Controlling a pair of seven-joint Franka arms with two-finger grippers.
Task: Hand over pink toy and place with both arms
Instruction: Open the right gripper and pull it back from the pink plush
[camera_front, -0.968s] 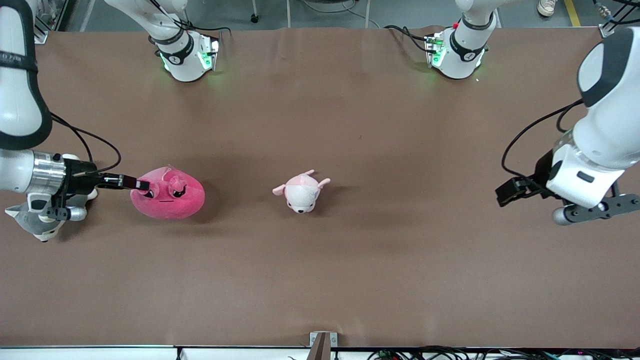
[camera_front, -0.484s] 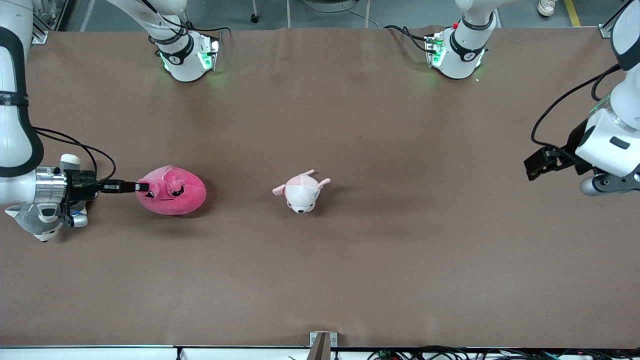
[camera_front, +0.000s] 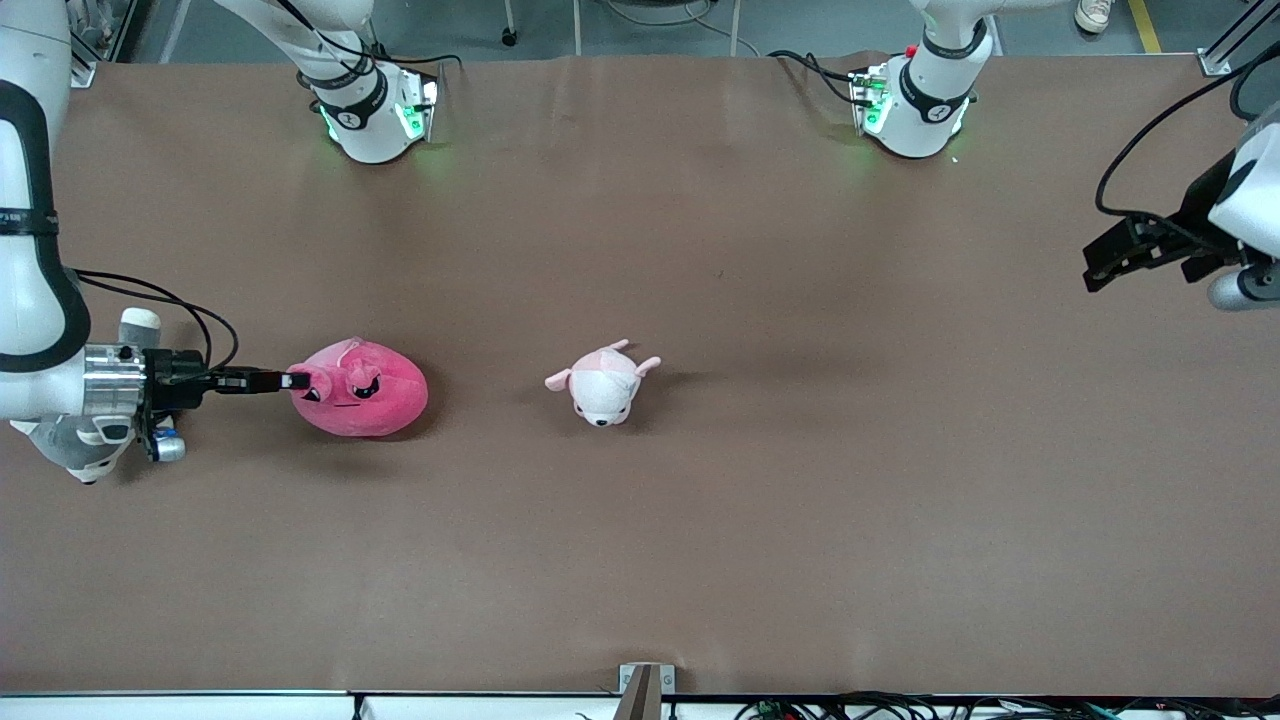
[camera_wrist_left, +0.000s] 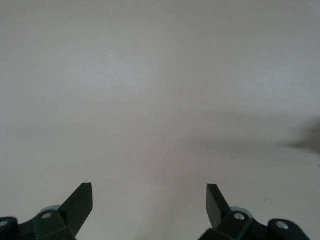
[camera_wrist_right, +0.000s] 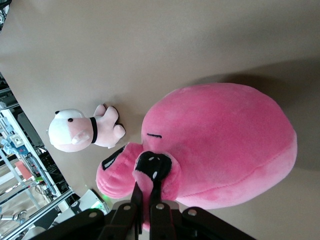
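Pincer first: my right pincer (camera_front: 296, 381) is closed tight on a pinch of fabric at one eye of the large hot-pink, blob-shaped plush toy (camera_front: 362, 402), low over the right arm's end of the broad brown surface (camera_front: 700, 520). My left pincer (camera_front: 1120, 255) hangs spread wide and empty above the left arm's end, well apart from everything, still drawing up and away.

By size after the surface and my two white arms comes the hot-pink toy, which looks to be resting on or barely off the surface, its shadow close under it. The small pale pink-and-white plush animal (camera_front: 603, 383) lies near the middle, between the toy and my left pincer, at about the same nearness to the front camera.

My grip is the weak point. I hold only a small fold at the toy's edge, so the heavy body could swing, sag or tear free as I lower it to set it down. Swept low, it could also knock the small plush lying nearby.

Only the right wrist view shows the fingers (camera_wrist_right: 134, 202) pressed together on the black eye patch, with the small plush (camera_wrist_right: 82, 131) nearby. The left wrist view shows bare surface between the parted fingertips (camera_wrist_left: 80, 200). The front view alone shows both arms and how far apart they are.
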